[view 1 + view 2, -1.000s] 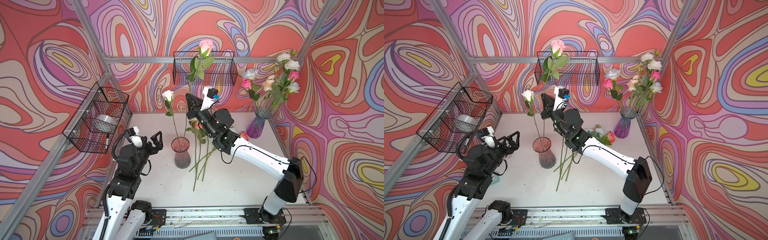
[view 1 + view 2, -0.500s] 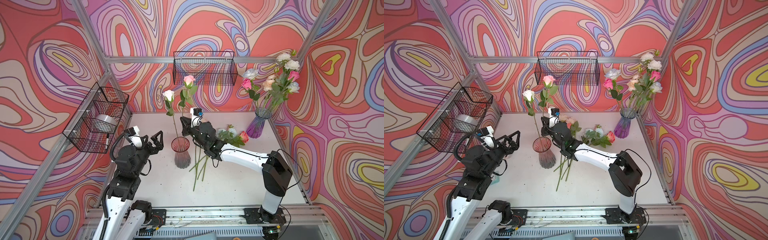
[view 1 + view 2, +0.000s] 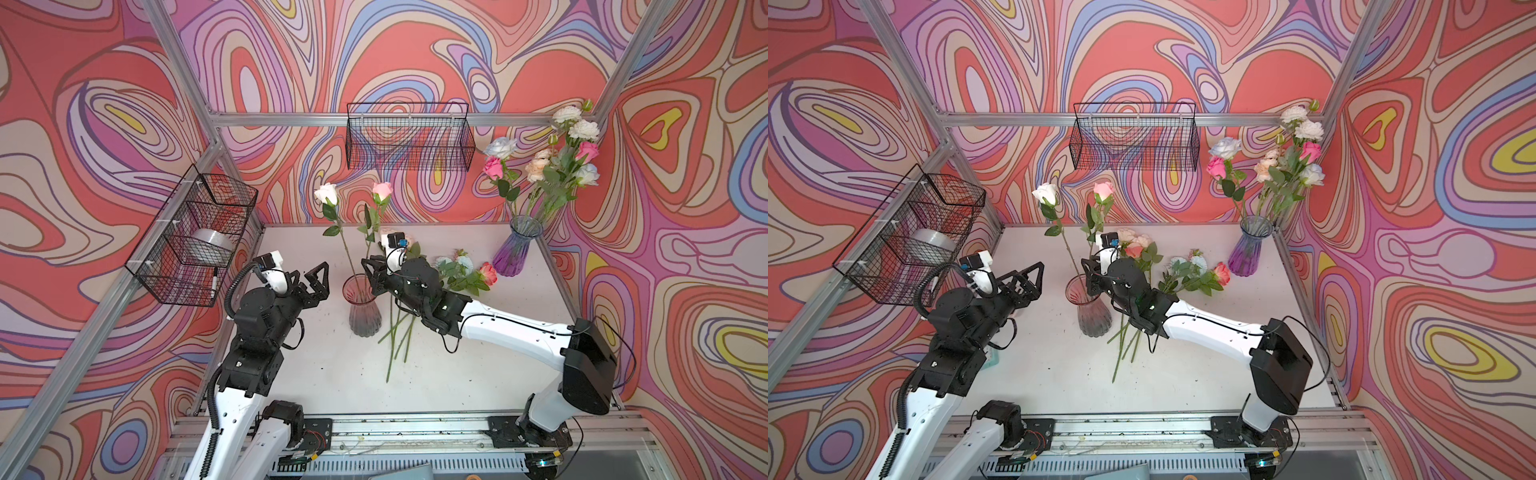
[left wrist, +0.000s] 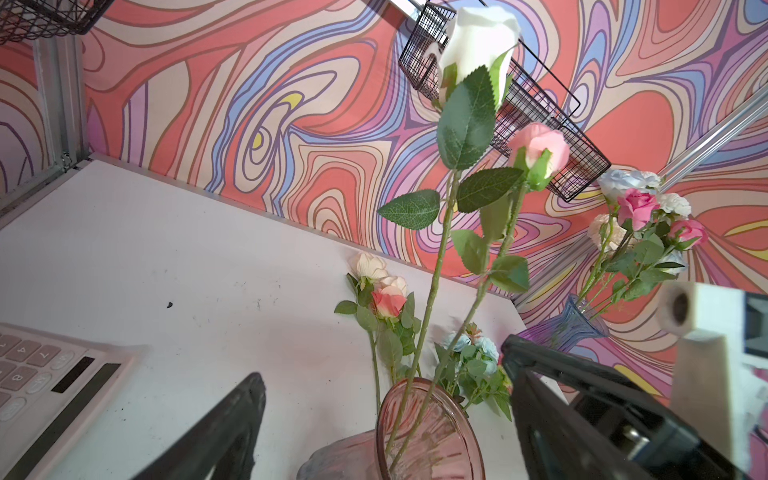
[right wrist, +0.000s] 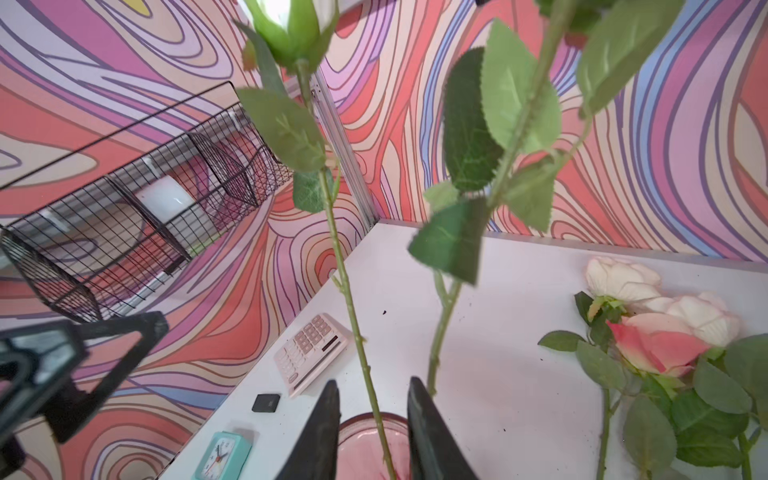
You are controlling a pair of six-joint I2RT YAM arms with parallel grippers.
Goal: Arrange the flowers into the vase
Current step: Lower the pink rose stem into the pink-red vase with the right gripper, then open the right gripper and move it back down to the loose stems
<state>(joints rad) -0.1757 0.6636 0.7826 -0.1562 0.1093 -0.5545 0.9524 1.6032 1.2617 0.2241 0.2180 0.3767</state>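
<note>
A white rose (image 3: 326, 193) and a pink rose (image 3: 382, 189) are set in the pink vase (image 3: 363, 309), which stands near the middle of the table (image 3: 332, 382). Their long stems rise from the vase mouth and lean toward the back wall, with the blooms uppermost. The loose flowers (image 3: 463, 264) are laid flat just beside this vase on its right, blooms toward the back right and stem ends toward the front edge. A bouquet (image 3: 552, 166) is held in a purple vase (image 3: 515, 249) in the back right corner.

The right gripper (image 5: 372, 384) is placed at the rim of the pink vase with its jaws narrowly parted. The stem of the white rose is seen in the gap, and it seems that nothing is clamped. The left gripper (image 3: 319, 281) is spread wide and empty, near the vase on its left. Free table is left toward the front.

A calculator (image 5: 309, 353) and a small clock (image 5: 222, 455) are placed along the left edge. Wire baskets (image 3: 409, 137) are hung on the patterned walls.
</note>
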